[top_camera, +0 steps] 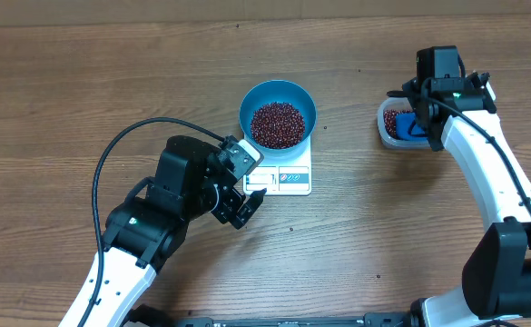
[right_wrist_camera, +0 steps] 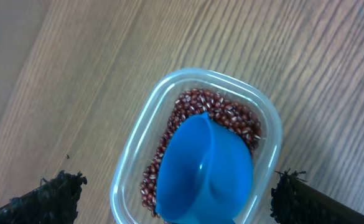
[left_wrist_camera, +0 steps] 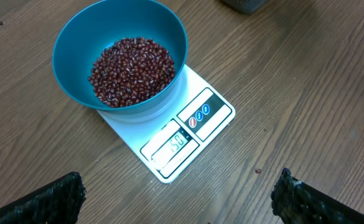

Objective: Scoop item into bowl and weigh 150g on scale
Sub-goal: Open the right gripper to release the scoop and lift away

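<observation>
PHOTO: The blue bowl [top_camera: 254,94], holding red-brown beans [top_camera: 278,125], sits on the rear half of the white scale [top_camera: 288,178] at the middle of the wooden table [top_camera: 65,91]. The left gripper [top_camera: 247,207] hovers just beside the scale's front corner, jaws spread and empty. Only its wrist camera makes out the display [left_wrist_camera: 177,143], which appears to read 150. From overhead, the right gripper [top_camera: 419,123] hides part of the clear tub [top_camera: 385,127]. Its wrist view shows fingers [right_wrist_camera: 57,196] wide apart, gripping nothing, above a blue scoop [right_wrist_camera: 203,168] lying on more beans inside.
</observation>
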You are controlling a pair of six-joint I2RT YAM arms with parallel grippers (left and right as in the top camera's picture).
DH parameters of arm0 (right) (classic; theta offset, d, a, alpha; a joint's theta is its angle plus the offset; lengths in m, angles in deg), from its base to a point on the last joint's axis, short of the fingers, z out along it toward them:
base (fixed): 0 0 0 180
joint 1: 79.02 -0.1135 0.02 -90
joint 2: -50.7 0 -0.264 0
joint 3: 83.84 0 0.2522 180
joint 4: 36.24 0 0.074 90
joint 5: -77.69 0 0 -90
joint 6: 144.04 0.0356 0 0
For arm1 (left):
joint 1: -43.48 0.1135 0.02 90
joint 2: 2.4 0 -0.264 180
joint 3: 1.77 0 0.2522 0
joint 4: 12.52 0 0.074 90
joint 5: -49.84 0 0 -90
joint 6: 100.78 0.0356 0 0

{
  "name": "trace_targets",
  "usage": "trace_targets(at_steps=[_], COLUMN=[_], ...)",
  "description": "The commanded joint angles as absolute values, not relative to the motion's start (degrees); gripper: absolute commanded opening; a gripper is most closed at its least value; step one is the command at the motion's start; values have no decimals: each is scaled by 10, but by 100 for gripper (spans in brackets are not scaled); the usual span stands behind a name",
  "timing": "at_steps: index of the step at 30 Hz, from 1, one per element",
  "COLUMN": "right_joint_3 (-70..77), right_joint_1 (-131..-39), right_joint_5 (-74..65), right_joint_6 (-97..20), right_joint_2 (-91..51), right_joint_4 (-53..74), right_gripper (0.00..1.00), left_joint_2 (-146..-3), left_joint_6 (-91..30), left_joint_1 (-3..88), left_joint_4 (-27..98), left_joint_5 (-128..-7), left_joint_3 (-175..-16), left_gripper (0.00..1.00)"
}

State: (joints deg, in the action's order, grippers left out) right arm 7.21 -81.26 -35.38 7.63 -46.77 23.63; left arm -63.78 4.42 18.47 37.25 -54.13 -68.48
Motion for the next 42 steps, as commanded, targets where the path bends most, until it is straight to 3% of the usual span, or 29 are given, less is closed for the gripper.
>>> trace_targets(at_steps=[1,19,33,42], right_joint_3=[70,77,77,77], right_joint_1=[-812,-812,-812,-812], right_joint_5=[-345,-332,-326,-325], right_joint_6=[70,70,73,68], right_joint_2=[-471,-414,-397,-397], right_joint_4=[247,296,584,611], right_gripper=[100,100,100,100], left_joint_2=[-631,-631,-631,-631], left_joint_6=[49,49,49,49], left_joint_1=[187,187,187,187], left_joint_4=[372,372,372,372], left_joint_5=[-550,-550,-550,-550], left_joint_3=[-682,-682,-682,-682], left_gripper=[100,100,100,100])
